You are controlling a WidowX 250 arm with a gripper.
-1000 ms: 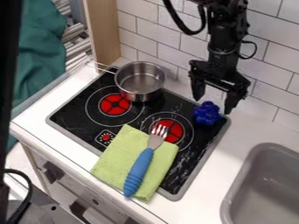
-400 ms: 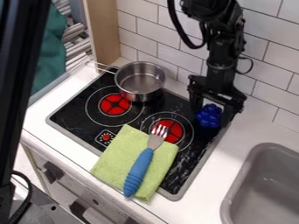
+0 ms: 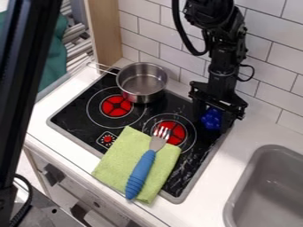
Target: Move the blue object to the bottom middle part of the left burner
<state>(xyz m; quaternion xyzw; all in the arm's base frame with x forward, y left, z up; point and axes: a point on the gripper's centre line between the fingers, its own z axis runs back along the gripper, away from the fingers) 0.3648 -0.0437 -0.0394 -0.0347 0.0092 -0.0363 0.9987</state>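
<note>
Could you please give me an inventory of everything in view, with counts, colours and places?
Blue object: one, blue, at the stove's far right corner
Stove: one, black with grey rim, on the counter
Left burner: one, red centre, in front of the pot
Right burner: one, red centre, partly under the fork
Dial: one, red, on the stove's near side
Pot: one, silver, at the stove's back edge
Towel: one, light green, across the stove's near edge
Fork: one, silver with blue handle, on the towel
Sink: one, grey, right
Counter: one, white, around the stove
Wall: one, white tiles, behind
Wooden panel: one, light brown, upper left
Arm: one, black, top right
Gripper: one, black, at the blue object
</note>
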